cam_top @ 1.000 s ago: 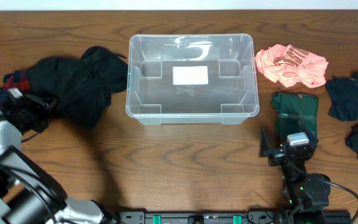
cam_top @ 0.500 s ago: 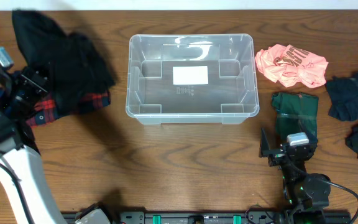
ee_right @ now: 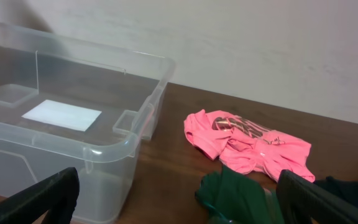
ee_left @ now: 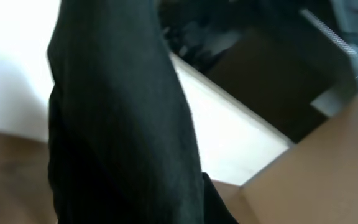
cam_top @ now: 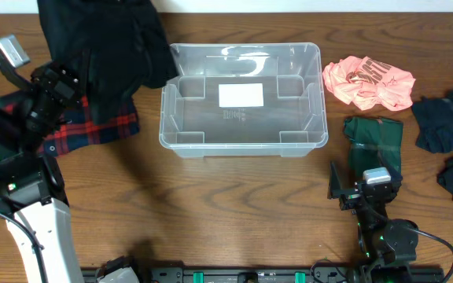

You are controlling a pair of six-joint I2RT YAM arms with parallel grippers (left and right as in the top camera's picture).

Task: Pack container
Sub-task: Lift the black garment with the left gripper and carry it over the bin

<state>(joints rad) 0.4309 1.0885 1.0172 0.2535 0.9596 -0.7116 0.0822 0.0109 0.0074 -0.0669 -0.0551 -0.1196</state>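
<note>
The container [cam_top: 241, 141] looks light and stiff; take its rim. Left hand [cam_top: 57, 83] at 10 o'clock pinches limp black jacket [cam_top: 104, 39]; right hand [ee_right: 178, 202] spread.

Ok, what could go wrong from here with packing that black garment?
The black garment hangs from the left gripper, so it may catch the left rim of the container or drape over it. The container is empty and may slide if dragged cloth pushes it. Cloth fills the left wrist view, so aiming from it looks hard.
</note>
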